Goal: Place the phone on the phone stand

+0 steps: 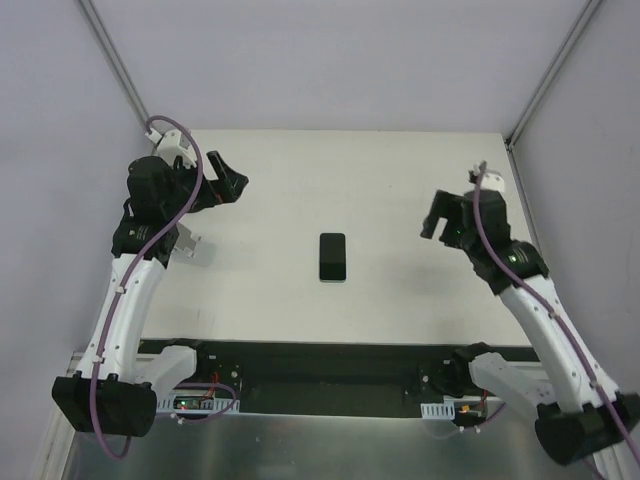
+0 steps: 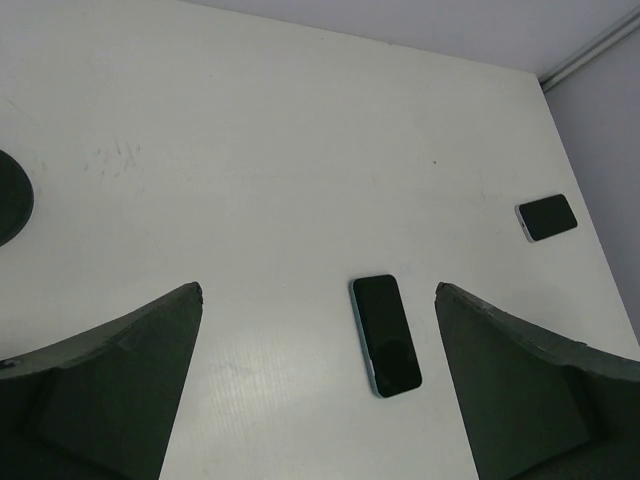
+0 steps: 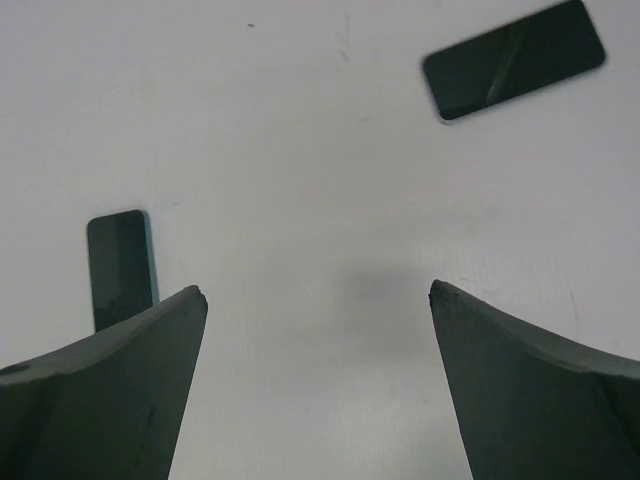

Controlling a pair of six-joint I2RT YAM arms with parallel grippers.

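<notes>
Left fingers (image 2: pixel 110 390), right fingers (image 3: pixel 540 390): spread wide, empty. Phone (image 1: pixel 332 257): flat, centre of desk (image 1: pixel 400 170); best pinched across long edges, squarely.

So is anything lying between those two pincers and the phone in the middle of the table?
Nothing visible does. Only bare tabletop separates the phone from the open left pincer and from the open right pincer. A second phone lies farther toward the table's right edge, not in either gap.
</notes>
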